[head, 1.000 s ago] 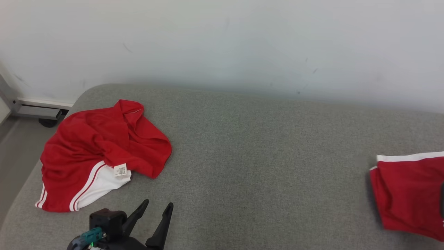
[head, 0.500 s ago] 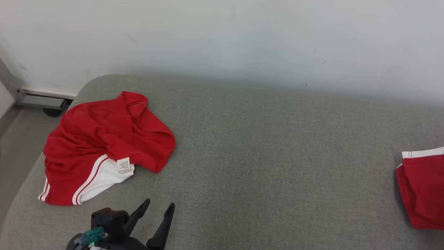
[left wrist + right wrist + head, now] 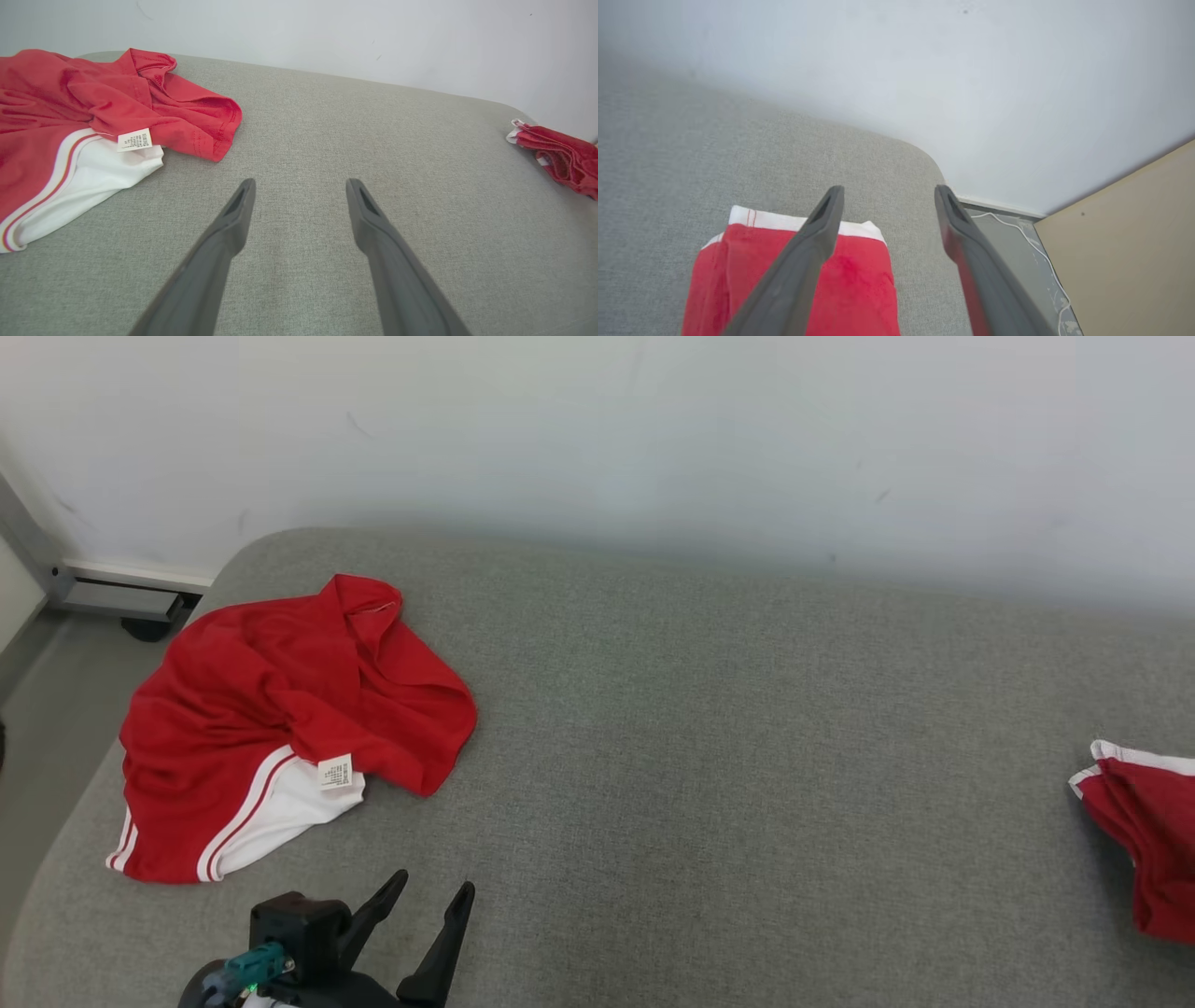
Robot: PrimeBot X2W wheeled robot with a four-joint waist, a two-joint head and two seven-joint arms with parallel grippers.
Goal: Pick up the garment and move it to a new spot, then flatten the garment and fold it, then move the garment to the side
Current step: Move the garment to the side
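Where a long grey cushion (image 3: 747, 756) meets the scuffed white wall (image 3: 597, 429), a strip of grey floor (image 3: 37, 709) shows past its left end. At the right end a white cable (image 3: 1017, 224) lies beside a tan panel (image 3: 1134, 242). A folded red garment (image 3: 864, 289) with a white hem lies near the cushion's right edge, directly under the right gripper (image 3: 889, 189), whose fingers are spread and released; I cannot tell whether they touch it. A crumpled red garment (image 3: 280, 709) lies far to the left, its label (image 3: 334, 771) showing. It is just ahead and left of the left gripper (image 3: 433, 881), whose fingers are spread apart over bare cushion.
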